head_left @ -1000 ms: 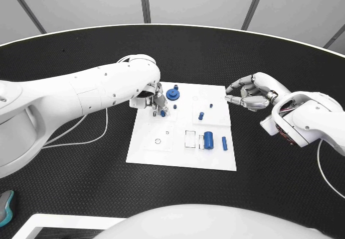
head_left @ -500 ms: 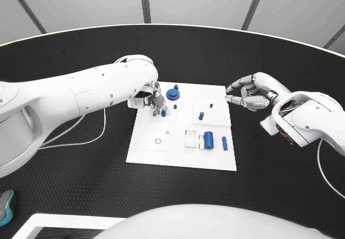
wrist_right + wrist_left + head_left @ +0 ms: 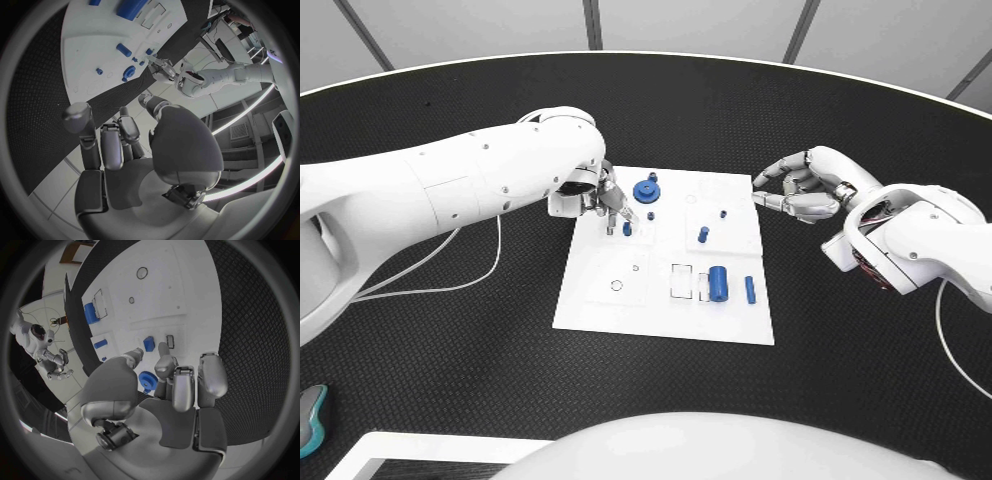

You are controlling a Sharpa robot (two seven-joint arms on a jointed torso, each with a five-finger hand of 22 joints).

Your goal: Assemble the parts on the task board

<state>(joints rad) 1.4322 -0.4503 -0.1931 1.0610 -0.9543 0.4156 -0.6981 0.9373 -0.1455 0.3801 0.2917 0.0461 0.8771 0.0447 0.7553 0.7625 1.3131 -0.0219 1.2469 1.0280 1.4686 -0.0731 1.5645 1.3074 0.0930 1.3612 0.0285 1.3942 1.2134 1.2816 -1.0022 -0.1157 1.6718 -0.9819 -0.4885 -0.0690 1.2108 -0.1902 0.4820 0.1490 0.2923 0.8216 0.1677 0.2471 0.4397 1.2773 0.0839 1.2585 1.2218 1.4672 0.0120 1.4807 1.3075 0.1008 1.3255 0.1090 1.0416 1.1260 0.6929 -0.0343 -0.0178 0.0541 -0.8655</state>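
Observation:
The white task board (image 3: 596, 300) lies mid-table. On it are a blue gear (image 3: 646, 189), a short blue peg (image 3: 626, 228), another peg (image 3: 702, 233), a thick blue cylinder (image 3: 718, 281) and a slim blue pin (image 3: 750, 289). My left hand (image 3: 596, 198) hovers over the board's far left corner, its fingertips (image 3: 609, 219) just beside the short peg and holding nothing. In the left wrist view the left hand (image 3: 169, 390) has the gear (image 3: 147, 380) under its fingers and the peg (image 3: 149, 343) beyond them. My right hand (image 3: 795, 190) hangs off the board's right edge, loosely curled and empty; the right wrist view shows the hand (image 3: 125, 150).
A white cable (image 3: 444, 275) loops on the black table left of the board. A teal object (image 3: 310, 415) and a white tray corner (image 3: 372, 450) sit at the near left. A round ring mark (image 3: 616, 285) and a rectangular slot (image 3: 682, 279) show on the board.
My left arm has shifted slightly toward the far left, and its fingers have drawn a little away from the short peg. The right hand has not moved.

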